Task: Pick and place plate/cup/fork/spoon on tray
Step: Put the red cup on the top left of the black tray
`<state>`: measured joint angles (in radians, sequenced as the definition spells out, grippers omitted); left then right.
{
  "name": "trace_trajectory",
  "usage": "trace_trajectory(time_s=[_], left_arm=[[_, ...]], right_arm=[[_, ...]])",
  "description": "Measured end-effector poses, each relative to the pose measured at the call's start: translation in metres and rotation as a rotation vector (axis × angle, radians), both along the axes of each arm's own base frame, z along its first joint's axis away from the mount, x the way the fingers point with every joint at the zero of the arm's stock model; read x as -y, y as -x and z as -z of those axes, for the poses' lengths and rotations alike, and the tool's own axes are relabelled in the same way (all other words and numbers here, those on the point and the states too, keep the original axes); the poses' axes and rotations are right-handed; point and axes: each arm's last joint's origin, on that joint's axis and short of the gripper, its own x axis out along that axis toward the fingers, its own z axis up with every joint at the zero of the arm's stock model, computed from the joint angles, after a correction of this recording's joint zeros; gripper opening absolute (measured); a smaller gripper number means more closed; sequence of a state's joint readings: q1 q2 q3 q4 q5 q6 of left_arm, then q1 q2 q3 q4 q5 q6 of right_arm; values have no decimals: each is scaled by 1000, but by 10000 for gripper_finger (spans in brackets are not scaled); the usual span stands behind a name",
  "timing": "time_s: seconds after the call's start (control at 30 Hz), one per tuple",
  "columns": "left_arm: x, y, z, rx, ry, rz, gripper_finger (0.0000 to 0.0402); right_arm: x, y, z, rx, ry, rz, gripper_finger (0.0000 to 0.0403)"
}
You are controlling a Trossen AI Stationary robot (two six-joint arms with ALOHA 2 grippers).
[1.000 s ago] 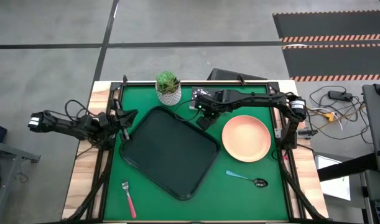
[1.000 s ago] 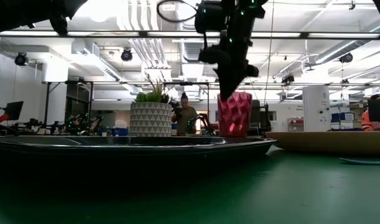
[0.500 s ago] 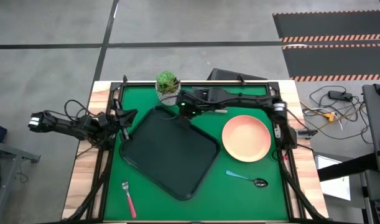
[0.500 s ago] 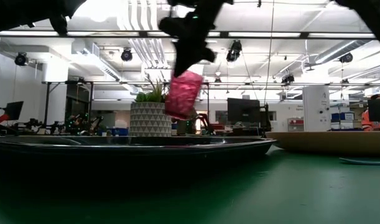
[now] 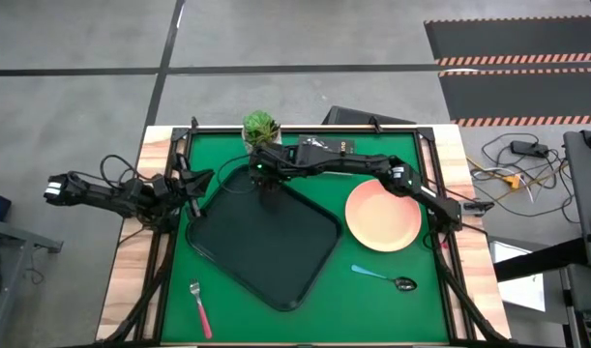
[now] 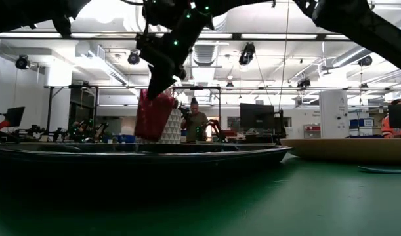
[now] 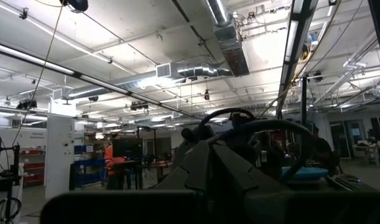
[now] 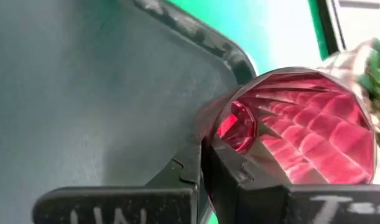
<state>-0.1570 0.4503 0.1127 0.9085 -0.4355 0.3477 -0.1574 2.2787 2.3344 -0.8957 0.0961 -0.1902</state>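
My right gripper (image 5: pixel 266 175) is shut on the dark red cup (image 6: pixel 154 117) over the far corner of the black tray (image 5: pixel 263 237). The cup also shows in the right wrist view (image 8: pixel 305 134), seen from its open top. The peach plate (image 5: pixel 382 215) lies on the green mat to the right of the tray. The blue-handled spoon (image 5: pixel 382 276) lies near the plate's near side. The pink-handled fork (image 5: pixel 199 307) lies at the near left. My left gripper (image 5: pixel 192 182) waits at the table's left edge. My right gripper holds the cup by its rim wall (image 8: pixel 230 124), with one finger (image 8: pixel 239 180) seemingly inside the cup and the other outside. The fingers come from above, slanting from the table's right. The cup hangs tilted, its base (image 6: pixel 147 136) low over the tray; whether it touches, I cannot tell.
A white pot with a green plant (image 5: pixel 261 132) stands just beyond the tray's far corner, close to the cup. A small black book (image 5: pixel 324 147) lies at the far edge. A person (image 6: pixel 195 123) stands in the room behind the table.
My right gripper has carried the cup toward the table's left edge, from beside the plate to over the tray's far corner. The cup rose clear, tipped from upright to tilted, then came down low over the tray.
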Motion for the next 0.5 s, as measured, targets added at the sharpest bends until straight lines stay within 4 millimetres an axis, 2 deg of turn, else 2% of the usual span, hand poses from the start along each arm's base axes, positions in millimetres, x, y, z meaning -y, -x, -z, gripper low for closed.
trace_trajectory(time_s=[0.17, 0.33, 0.5], left_arm=[[0, 0, 0, 0, 0, 0, 0], [0, 0, 0, 0, 0, 0, 0], [0, 0, 0, 0, 0, 0, 0]], right_arm=[[-2, -3, 7, -18, 22, -44, 9], [-6, -4, 7, 2, -70, -143, 9], [-8, -5, 8, 12, -77, -154, 9]])
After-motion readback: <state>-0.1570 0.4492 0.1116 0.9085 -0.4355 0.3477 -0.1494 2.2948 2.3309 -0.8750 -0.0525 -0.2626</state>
